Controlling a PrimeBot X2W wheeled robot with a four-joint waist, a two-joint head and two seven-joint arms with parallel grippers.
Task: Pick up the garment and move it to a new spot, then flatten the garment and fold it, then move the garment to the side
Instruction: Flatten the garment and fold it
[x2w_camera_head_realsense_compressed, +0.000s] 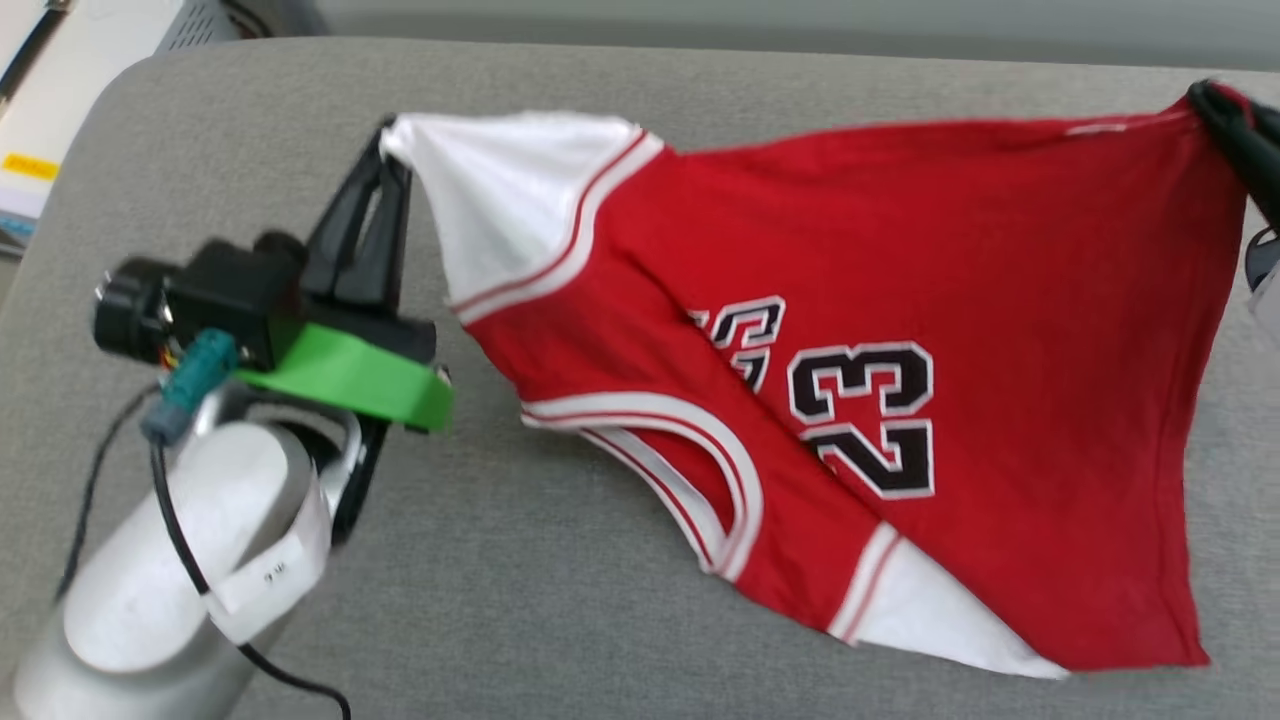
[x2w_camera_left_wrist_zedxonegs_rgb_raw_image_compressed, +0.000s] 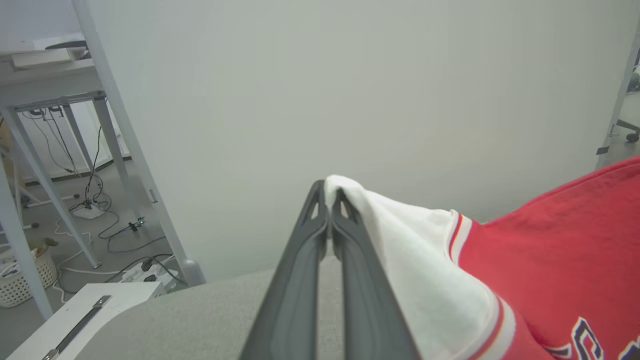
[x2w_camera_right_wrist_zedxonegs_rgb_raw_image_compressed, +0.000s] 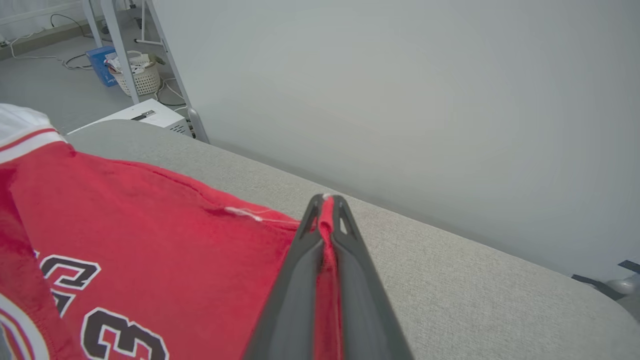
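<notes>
The garment (x2w_camera_head_realsense_compressed: 900, 300), a red jersey with white sleeves and a black "23", hangs stretched between my two grippers above the grey cushioned surface (x2w_camera_head_realsense_compressed: 560, 600). My left gripper (x2w_camera_head_realsense_compressed: 385, 135) is shut on the tip of one white sleeve (x2w_camera_left_wrist_zedxonegs_rgb_raw_image_compressed: 400, 235). At the far right my right gripper (x2w_camera_head_realsense_compressed: 1215, 100) is shut on a red corner of the garment (x2w_camera_right_wrist_zedxonegs_rgb_raw_image_compressed: 150, 210); in the right wrist view red cloth is pinched between its fingers (x2w_camera_right_wrist_zedxonegs_rgb_raw_image_compressed: 295, 280). The garment's lower part, with the other white sleeve (x2w_camera_head_realsense_compressed: 940, 620), sags onto the surface.
The grey surface ends at a pale wall (x2w_camera_left_wrist_zedxonegs_rgb_raw_image_compressed: 350, 90) behind. Off its far left edge are a white box (x2w_camera_right_wrist_zedxonegs_rgb_raw_image_compressed: 145, 115), table legs (x2w_camera_left_wrist_zedxonegs_rgb_raw_image_compressed: 125, 130), floor cables and a white basket (x2w_camera_right_wrist_zedxonegs_rgb_raw_image_compressed: 142, 77).
</notes>
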